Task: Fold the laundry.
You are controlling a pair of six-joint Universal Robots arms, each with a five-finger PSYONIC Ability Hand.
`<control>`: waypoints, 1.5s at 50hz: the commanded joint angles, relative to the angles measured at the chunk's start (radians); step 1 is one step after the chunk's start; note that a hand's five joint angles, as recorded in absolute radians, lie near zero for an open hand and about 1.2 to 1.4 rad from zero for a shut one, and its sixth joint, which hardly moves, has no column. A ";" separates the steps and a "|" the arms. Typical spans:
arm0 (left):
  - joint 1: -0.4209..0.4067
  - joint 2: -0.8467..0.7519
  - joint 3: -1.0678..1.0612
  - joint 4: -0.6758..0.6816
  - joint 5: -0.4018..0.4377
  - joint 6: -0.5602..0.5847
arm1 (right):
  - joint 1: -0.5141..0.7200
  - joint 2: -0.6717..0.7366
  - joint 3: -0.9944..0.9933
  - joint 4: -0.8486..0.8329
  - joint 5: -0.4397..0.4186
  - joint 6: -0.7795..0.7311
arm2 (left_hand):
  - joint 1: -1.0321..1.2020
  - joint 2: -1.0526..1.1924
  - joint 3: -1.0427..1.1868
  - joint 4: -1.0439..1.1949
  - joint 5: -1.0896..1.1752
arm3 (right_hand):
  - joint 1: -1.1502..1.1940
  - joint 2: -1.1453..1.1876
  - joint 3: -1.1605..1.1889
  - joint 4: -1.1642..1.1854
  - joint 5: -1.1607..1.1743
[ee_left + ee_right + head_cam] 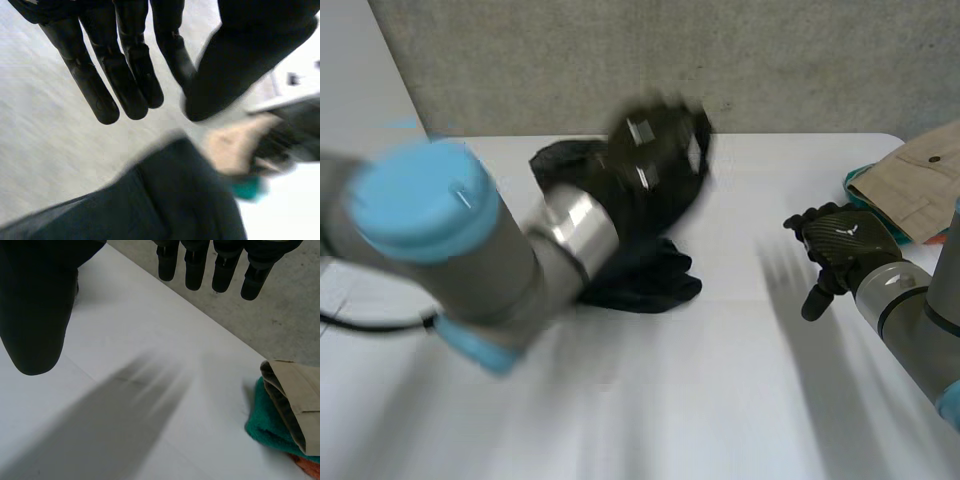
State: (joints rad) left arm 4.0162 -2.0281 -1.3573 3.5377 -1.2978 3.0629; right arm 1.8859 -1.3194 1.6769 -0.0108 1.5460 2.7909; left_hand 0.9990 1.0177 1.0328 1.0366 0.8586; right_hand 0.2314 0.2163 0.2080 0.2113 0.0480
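The black garment point(638, 280) is found lying bunched on the white table point(720, 400), towards the far edge and on the robot's left of centre. Part of it is hidden behind the left arm in the head view. The left hand point(655, 150) is held above the garment's far side. In the left wrist view its fingers point(117, 65) are seen straight and spread, with the thumb set apart. Nothing is grasped, and the dark cloth point(170, 205) lies below the fingertips, clear of them.

The right hand point(845, 243) is positioned over bare table on the robot's right, well apart from the black garment. In the right wrist view its fingers point(194, 270) are extended and released, the thumb is held wide, and no item is gripped.

A folded stack is noted at the table's right edge, near the right hand. A beige garment point(920, 180) is laid on top of a teal cloth point(855, 182). In the right wrist view the beige garment point(295, 395) is seen over the teal cloth point(265, 430), with an orange piece point(310, 469) beneath both.
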 commanded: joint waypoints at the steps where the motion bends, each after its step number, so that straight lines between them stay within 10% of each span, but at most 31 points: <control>1: 0.000 -0.024 -0.186 0.093 0.060 0.063 | -0.005 0.020 0.001 -0.018 -0.015 -0.004 | -0.824 -0.843 -0.858 -0.862 -0.859 | -0.057 -0.042 -0.033 -0.037 -0.048; 11: 0.156 0.245 -0.348 0.037 -0.145 0.197 | 0.018 0.032 0.003 -0.066 -0.180 -0.141 | -0.824 -0.843 -0.858 -0.862 -0.859 | -0.057 -0.042 -0.033 -0.037 -0.048; 23: 0.365 0.330 -0.569 -0.419 -0.253 0.393 | 0.108 0.156 -0.035 -0.060 -0.287 -0.395 | -0.598 -0.617 -0.632 -0.636 -0.632 | -0.010 0.005 0.013 0.010 -0.001; 37: 0.518 0.140 -0.563 -0.215 -0.046 0.436 | 0.160 0.377 -0.169 -0.175 -0.274 -0.465 | -0.530 -0.549 -0.564 -0.568 -0.564 | 0.231 0.246 0.254 0.251 0.239; 45: 0.482 0.034 -0.537 -0.065 -0.087 0.523 | 0.173 0.448 -0.227 -0.228 -0.230 -0.485 | -0.501 -0.520 -0.535 -0.539 -0.535 | 1.162 1.177 1.185 1.182 1.171; 50: 0.458 -0.046 -0.522 0.058 -0.104 0.606 | 0.174 0.418 -0.210 -0.278 -0.219 -0.449 | 0.281 0.262 0.247 0.243 0.246 | 1.165 1.180 1.188 1.185 1.174; 54: 0.439 -0.018 -0.520 0.121 -0.109 0.629 | 0.174 0.355 -0.194 -0.278 -0.208 -0.412 | 0.397 0.379 0.364 0.360 0.363 | 1.165 1.180 1.188 1.185 1.174; 65: 0.434 0.351 -0.491 0.103 -0.181 0.504 | 0.159 0.163 -0.244 -0.111 -0.164 -0.360 | 0.397 0.379 0.364 0.360 0.363 | 1.165 1.180 1.188 1.185 1.174; 75: 0.466 0.707 -0.148 -0.239 -0.138 0.249 | 0.110 -0.125 -0.552 0.032 -0.175 -0.182 | 0.397 0.379 0.364 0.360 0.363 | 1.165 1.180 1.188 1.185 1.174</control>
State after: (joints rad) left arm 4.4632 -1.4490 -1.7088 3.4888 -1.4535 3.4381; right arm 2.0218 -1.3268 1.2892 -0.0086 1.3765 2.5028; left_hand 1.1341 1.1951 1.1876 1.1986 0.9489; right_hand 1.0815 1.1701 1.1782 1.1941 0.9945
